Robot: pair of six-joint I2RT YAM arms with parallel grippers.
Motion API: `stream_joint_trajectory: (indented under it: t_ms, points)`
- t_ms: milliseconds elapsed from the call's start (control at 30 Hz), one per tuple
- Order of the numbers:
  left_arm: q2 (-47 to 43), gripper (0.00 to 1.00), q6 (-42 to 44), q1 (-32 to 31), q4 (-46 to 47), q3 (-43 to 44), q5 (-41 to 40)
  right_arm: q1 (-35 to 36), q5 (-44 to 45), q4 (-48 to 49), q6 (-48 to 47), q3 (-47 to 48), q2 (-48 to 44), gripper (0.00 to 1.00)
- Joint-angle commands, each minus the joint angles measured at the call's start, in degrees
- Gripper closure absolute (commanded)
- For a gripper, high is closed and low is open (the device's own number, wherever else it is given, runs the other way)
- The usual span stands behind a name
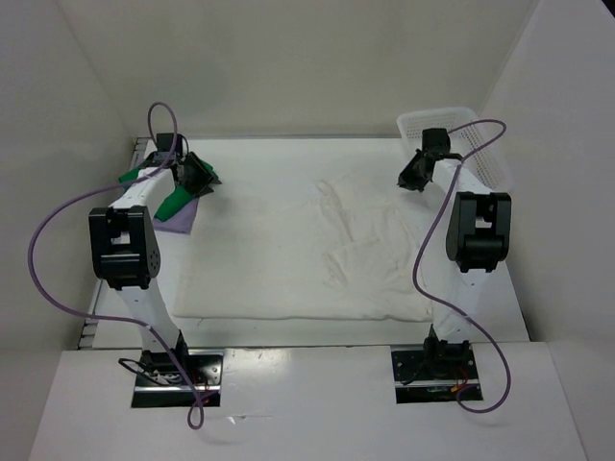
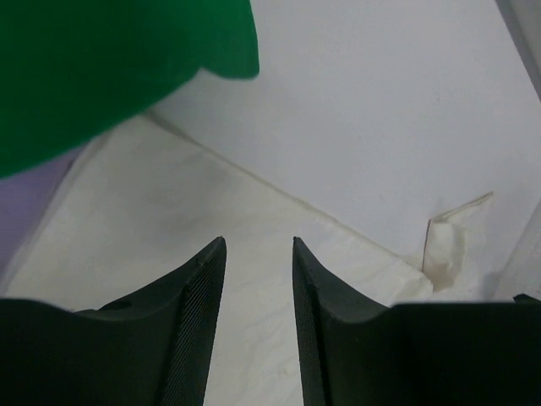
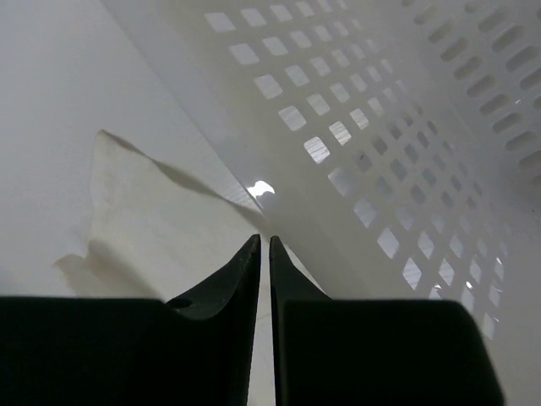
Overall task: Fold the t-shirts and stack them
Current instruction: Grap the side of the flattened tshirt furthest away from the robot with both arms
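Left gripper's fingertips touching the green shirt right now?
Apart. Left wrist view: the left gripper is open, both fingertips are bare, and the green shirt sits in the upper-left corner, clear of them.

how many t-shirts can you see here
3. The white t-shirt lies spread across the middle; the green t-shirt and the lavender t-shirt sit at the far left, both partly hidden by the left arm.

Robot lab test cell

Plain white panels box in a white table on 3 sides. 2 robot arms, left arm and right arm, are bolted to metal plates at its near edge, with loose purple cables trailing: a bare research bench
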Motion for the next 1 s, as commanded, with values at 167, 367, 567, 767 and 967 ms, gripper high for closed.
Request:
stream_joint_trajectory:
  t_ms: [167,367,567,767,967]
  points:
    - [3.1,0.53,3.9,3.0,-2.0,4.8,-7.5,4.2,-1.9,-1.5,-1.8,4.2,-1.8,0.65]
    - [5.7,0.53,6.2,3.0,-4.0,6.6,-13.9,10.1,-4.2,0.8,-1.8,9.0,2.3,0.57]
    - [9.7,0.53,8.5,1.4,-5.3,10.6,-17.4,10.1,-6.6,-0.5,-2.9,20.2,12.2,0.57]
    - [13.4,0.53,9.2,-1.3,-6.0,15.0,-21.8,10.6,-1.6,-9.3,-6.4,38.5,25.2,0.53]
    - [14.6,0.53,10.3,-1.3,-6.5,15.1,-24.7,11.1,1.8,-14.7,-9.0,50.1,32.0,0.46]
